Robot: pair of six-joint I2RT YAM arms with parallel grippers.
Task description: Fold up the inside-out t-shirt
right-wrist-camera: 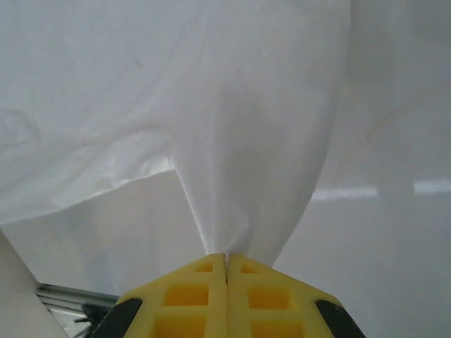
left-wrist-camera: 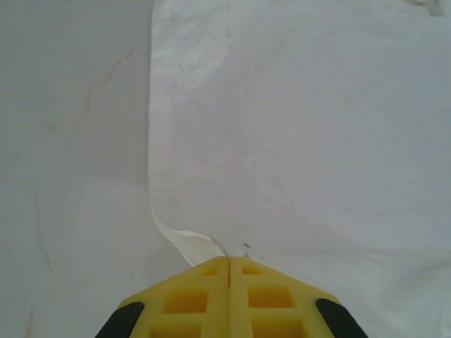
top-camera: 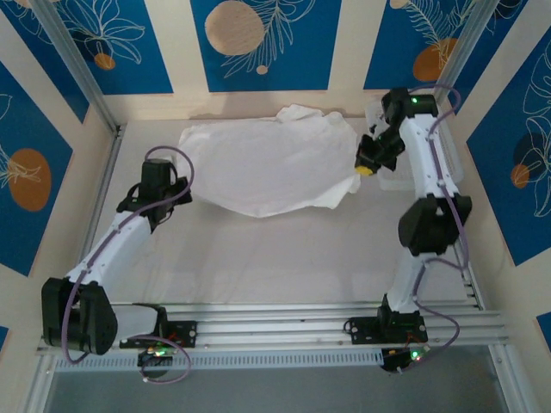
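Shirt (top-camera: 267,163) lies spread and wrinkled on the far half of the table (top-camera: 258,258), its right edge drawn into a peak and pinched by the right gripper (right-wrist-camera: 226,255), while the left gripper (left-wrist-camera: 229,259) sits pressed together at the left edge, hold on cloth unclear.

Both arms share one build. The left arm (top-camera: 112,245) and the right arm (top-camera: 430,159) have smooth white link shells joined by bulky, rounded black joint housings (top-camera: 430,224). A thin purple cable (top-camera: 185,172) loops along each arm. Small green lights (top-camera: 414,101) glow on the right arm's upper joint and at both bases (top-camera: 155,351). The jaws are bright yellow moulded plastic with a grid of square recessed pockets. A black rounded piece (left-wrist-camera: 121,320) sits at each outer lower corner.
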